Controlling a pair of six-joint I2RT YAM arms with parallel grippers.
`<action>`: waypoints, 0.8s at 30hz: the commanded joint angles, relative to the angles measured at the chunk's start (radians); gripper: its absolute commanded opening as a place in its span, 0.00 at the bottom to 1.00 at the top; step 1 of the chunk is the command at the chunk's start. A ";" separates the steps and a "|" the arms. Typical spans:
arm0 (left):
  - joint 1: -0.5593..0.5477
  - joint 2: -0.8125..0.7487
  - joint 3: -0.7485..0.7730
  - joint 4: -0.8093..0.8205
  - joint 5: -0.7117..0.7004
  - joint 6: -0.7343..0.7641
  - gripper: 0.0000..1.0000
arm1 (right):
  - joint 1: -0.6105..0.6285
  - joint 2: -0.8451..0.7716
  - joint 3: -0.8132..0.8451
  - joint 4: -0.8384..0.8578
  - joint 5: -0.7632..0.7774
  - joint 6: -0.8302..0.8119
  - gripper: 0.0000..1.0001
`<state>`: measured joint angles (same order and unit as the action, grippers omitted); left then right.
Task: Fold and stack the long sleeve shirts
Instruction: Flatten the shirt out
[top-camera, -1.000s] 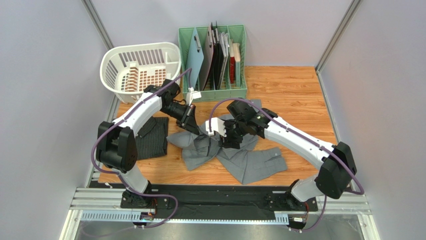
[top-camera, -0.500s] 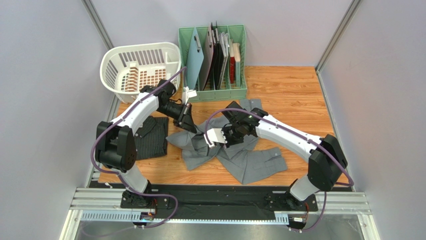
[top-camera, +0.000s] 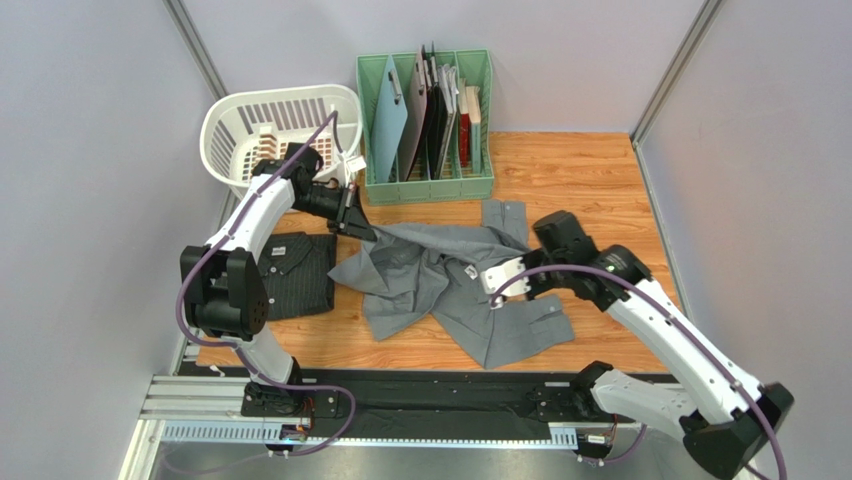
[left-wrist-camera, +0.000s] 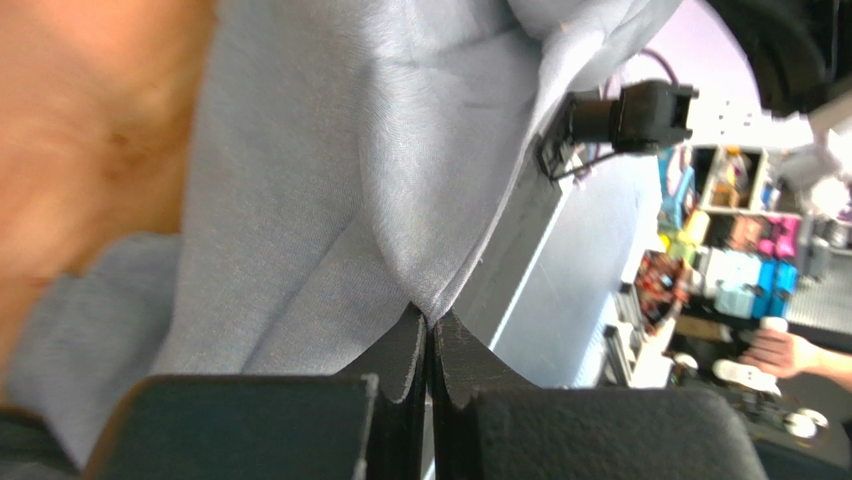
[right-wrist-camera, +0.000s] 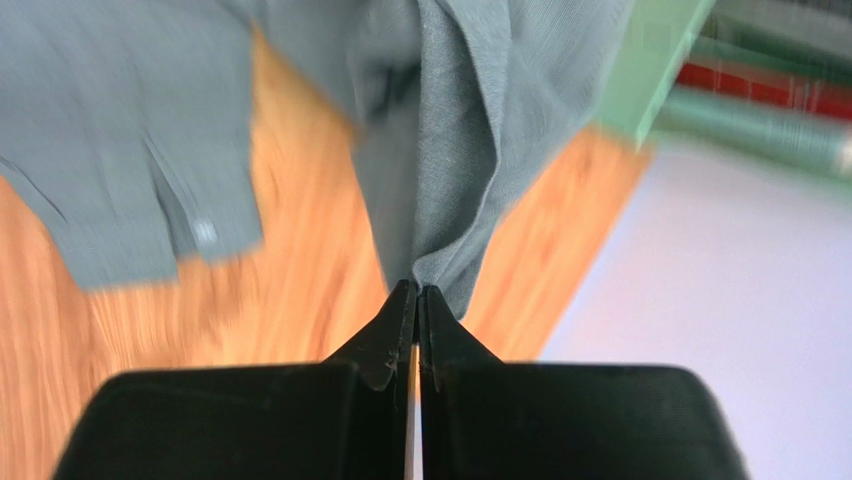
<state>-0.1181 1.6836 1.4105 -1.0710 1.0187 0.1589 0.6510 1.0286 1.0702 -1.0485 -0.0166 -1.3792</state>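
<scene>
Both grippers are clamped on the grey shirt (top-camera: 440, 285), ready to spread it flat on the bench (top-camera: 590, 190).
The left gripper (top-camera: 352, 222) is closed tight on the shirt's edge at 10 o'clock, near the basket (top-camera: 280, 125). The right gripper (top-camera: 503, 290) is closed just as tight on a thin fold towards 3 o'clock. The shirt lies rumpled at the bench's middle, with one sleeve reaching towards the file rack (top-camera: 425, 185) at 12 o'clock. The pinstriped shirt (top-camera: 300, 275) lies folded at 9 o'clock. Both pinches look thin, so I would draw the arms apart evenly and gently until the cloth is taut, then lower it flat. It should stay clear of the folded shirt, and the sleeves should be smoothed before any fold is made.
</scene>
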 joint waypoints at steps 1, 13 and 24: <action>0.020 -0.012 0.094 -0.035 0.021 0.030 0.00 | -0.223 -0.093 -0.021 0.066 0.115 -0.153 0.00; -0.027 -0.059 0.105 -0.146 -0.015 0.192 0.00 | -0.507 0.120 0.199 0.633 -0.014 0.257 0.14; -0.069 -0.091 0.050 -0.078 -0.080 0.146 0.00 | -0.556 0.234 0.358 -0.094 -0.616 1.085 0.49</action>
<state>-0.1921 1.6325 1.4750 -1.1870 0.9356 0.3130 0.1062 1.3010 1.4895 -0.9165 -0.2676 -0.6930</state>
